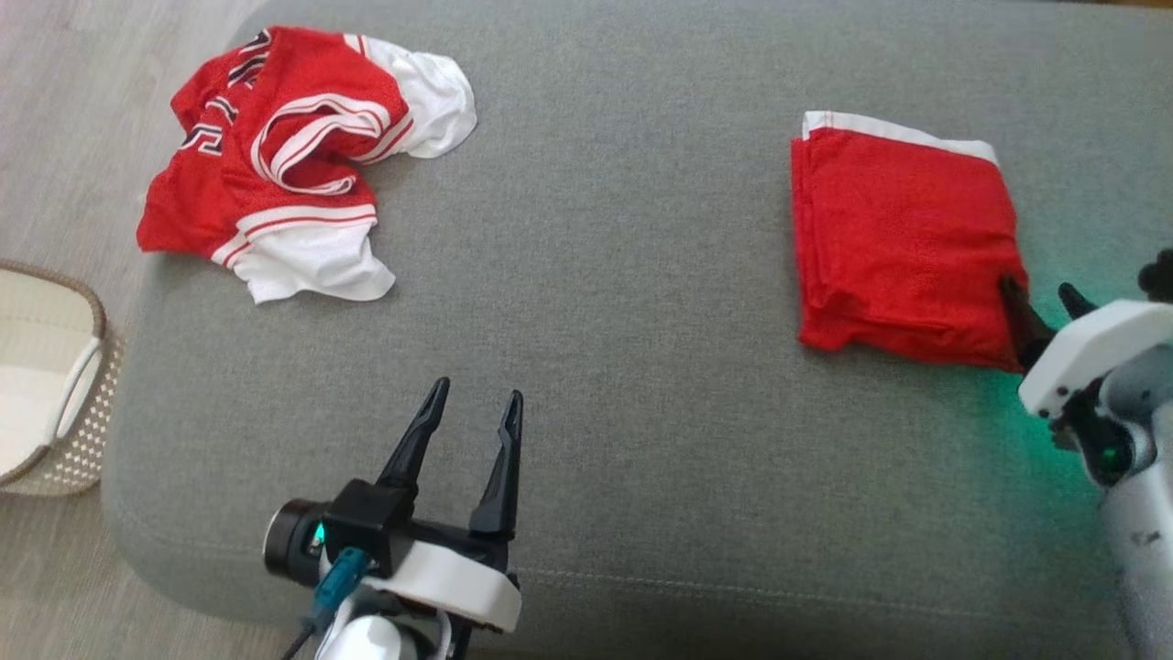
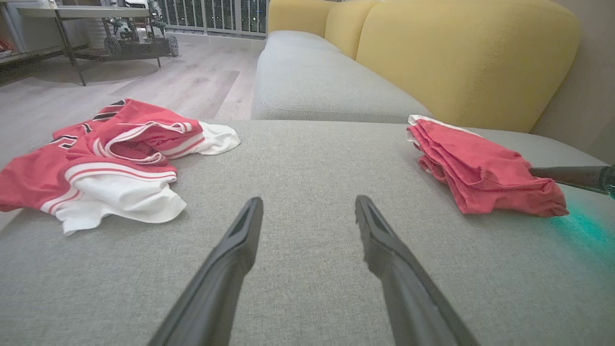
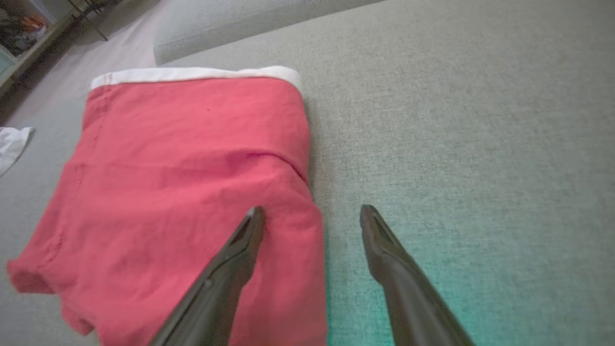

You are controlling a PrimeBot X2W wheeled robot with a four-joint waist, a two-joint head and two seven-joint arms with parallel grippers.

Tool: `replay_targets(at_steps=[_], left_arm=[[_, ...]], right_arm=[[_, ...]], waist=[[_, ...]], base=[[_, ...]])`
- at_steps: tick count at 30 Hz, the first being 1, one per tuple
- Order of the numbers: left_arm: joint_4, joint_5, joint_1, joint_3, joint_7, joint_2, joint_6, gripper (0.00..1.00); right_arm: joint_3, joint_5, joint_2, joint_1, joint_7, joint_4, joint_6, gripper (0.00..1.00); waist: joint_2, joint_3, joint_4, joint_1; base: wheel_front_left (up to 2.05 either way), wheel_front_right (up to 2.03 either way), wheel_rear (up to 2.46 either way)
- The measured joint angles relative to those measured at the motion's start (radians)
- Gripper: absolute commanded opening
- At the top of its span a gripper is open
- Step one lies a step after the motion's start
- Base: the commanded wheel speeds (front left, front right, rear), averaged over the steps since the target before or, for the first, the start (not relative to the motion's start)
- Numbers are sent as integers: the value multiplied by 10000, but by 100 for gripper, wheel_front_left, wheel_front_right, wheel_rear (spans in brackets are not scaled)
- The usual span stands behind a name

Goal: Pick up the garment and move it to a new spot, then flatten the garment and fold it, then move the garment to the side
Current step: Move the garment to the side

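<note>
1. The folded red garment (image 1: 903,243) sits on the right side of the grey sofa cushion (image 1: 596,348). It's a neat, roughly square stack with a white band along its far edge.
2. The right gripper (image 1: 1040,291) is at the near right corner of that stack, fingers spread wide and gripping nothing. In the right wrist view one finger lies over the red fabric and the other over bare cushion, so it straddles the garment's edge. I can't tell if the finger actually touches the cloth.
3. The left gripper (image 1: 476,399) hangs over the near middle of the cushion, well apart from both pieces of clothing. Its fingers are also wide open with nothing between them, pointing away from the robot.
4. A crumpled red and white jersey (image 1: 284,156) lies at the far left corner of the cushion (dark lettering shows on it, but it's too bunched up to read). White parts stick out at its near and right sides.
5. A pale woven basket (image 1: 46,385) stands on the wood floor (image 1: 64,119) just beside the cushion's left edge.
6. The left wrist view shows a yellow backrest (image 2: 461,53) behind the folded garment.
7. There's a green glow on the cushion next to the right gripper.
</note>
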Motion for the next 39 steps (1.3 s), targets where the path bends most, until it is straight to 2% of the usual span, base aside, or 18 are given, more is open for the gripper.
replay_targets(at_steps=[4,5,6,7,13,18,29,39], left_arm=[[33,2,-168,-67,0,-4,-38,100],[36,4,-243,-69,0,-6,-40,100],[38,4,-311,-63,0,-6,-42,100],[38,4,-376,-54,0,-6,-69,100],[63,4,-442,59,0,-17,-102,100],[73,17,-410,163,0,-23,-109,100],[-23,324,-323,817,0,-35,-255,100],[-81,642,-336,1131,0,-10,-644,100]], right_arm=[[138,-12,-140,-526,410,786,0,100],[155,4,-134,-594,512,953,0,78],[194,44,-132,-671,579,1055,0,36],[253,144,-136,-757,637,1080,0,0],[828,562,-173,-919,424,1137,0,0],[1448,558,-579,-848,119,890,2,0],[2242,790,-1735,-839,46,-614,2,0],[2637,407,-2128,-882,136,-1335,2,0]], waist=[[0,238,82,0],[0,285,105,0],[0,327,122,0],[0,360,132,0],[1,324,-24,0],[1,207,-438,0],[1,225,-1903,0],[1,471,-3208,0]], base=[[0,0,0],[0,0,0],[0,0,0],[0,0,0],[0,0,0],[0,0,0],[0,0,0],[0,0,0]])
